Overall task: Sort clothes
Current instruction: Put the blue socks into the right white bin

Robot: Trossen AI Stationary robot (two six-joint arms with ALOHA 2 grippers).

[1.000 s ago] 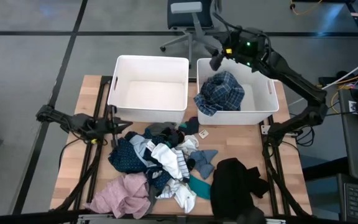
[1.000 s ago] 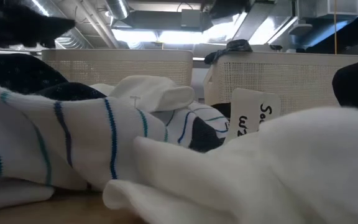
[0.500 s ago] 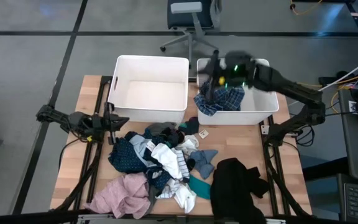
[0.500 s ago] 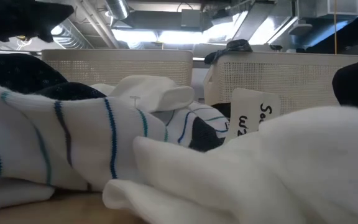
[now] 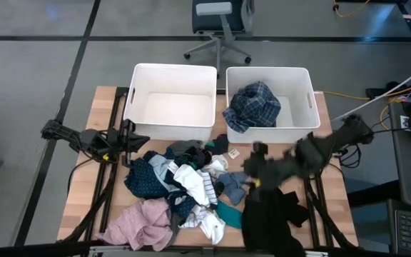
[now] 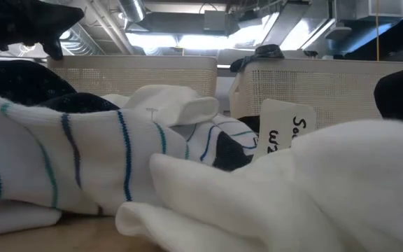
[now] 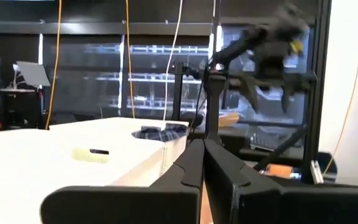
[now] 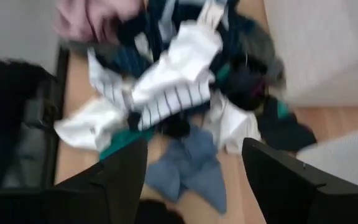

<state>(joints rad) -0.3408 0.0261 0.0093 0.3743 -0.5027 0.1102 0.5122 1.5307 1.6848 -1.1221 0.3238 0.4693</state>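
The clothes lie in a loose pile [image 5: 184, 182] on the wooden table, with a pink garment [image 5: 141, 225] at its near left and a black one [image 5: 273, 210] at its near right. A blue plaid garment [image 5: 254, 106] lies in the right white tub [image 5: 311, 107]. My right gripper [image 5: 254, 165] hangs open above the pile's right side, tipped downward. In its wrist view my right gripper [image 8: 191, 180] stands over a blue cloth [image 8: 191, 165] and a striped white garment [image 8: 173, 87]. My left gripper [image 5: 138, 140] waits shut at the table's left side, and its wrist view shows the left gripper [image 7: 202, 168] with fingers together.
The left white tub [image 5: 171, 100] stands at the far side beside the right one. A small paper tag [image 5: 232, 153] lies on the wood near the tubs. An office chair [image 5: 220, 21] stands beyond the table. In the low view, white socks [image 6: 355, 182] fill the foreground.
My right gripper has swung from above the right tub's far rim toward the table's near edge and downward, tipping its fingers down. It is now over the right side of the pile and stays open. The plaid garment stays in the right tub.
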